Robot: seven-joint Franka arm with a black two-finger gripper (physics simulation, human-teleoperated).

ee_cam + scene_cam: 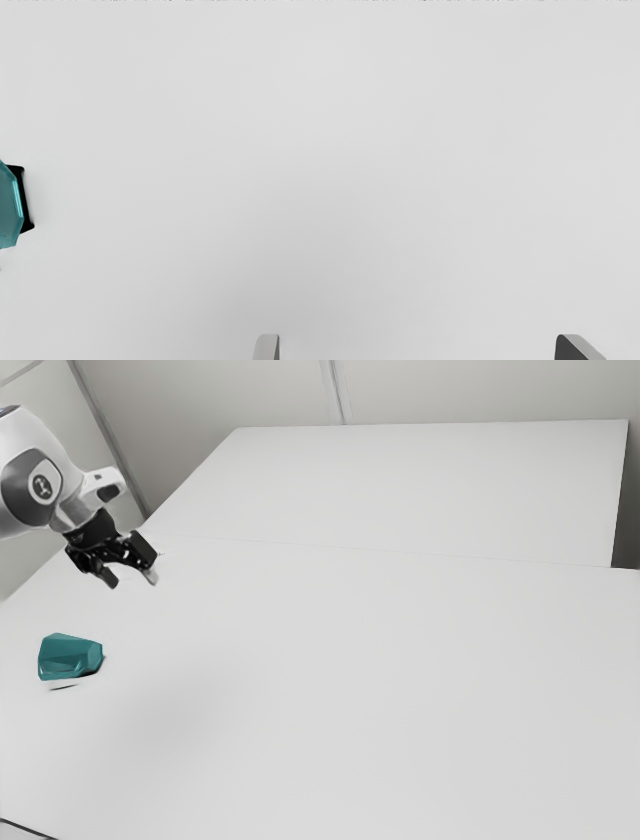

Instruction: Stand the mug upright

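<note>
Judge this as reaching: find the faceted teal mug (69, 658) seemingly on its side, below and well apart from the black two-finger gripper (131, 580), spread wide and empty. Next, align over the mug, descend, pinch, then rotate upright.

Looks smooth and dull on the table (350, 680). Looks smooth and shiny, like glass or hard plastic, on the mug (68, 658). Looks like smooth plastic on the arm (38, 445). Looks dull on the wall (200, 395).
</note>
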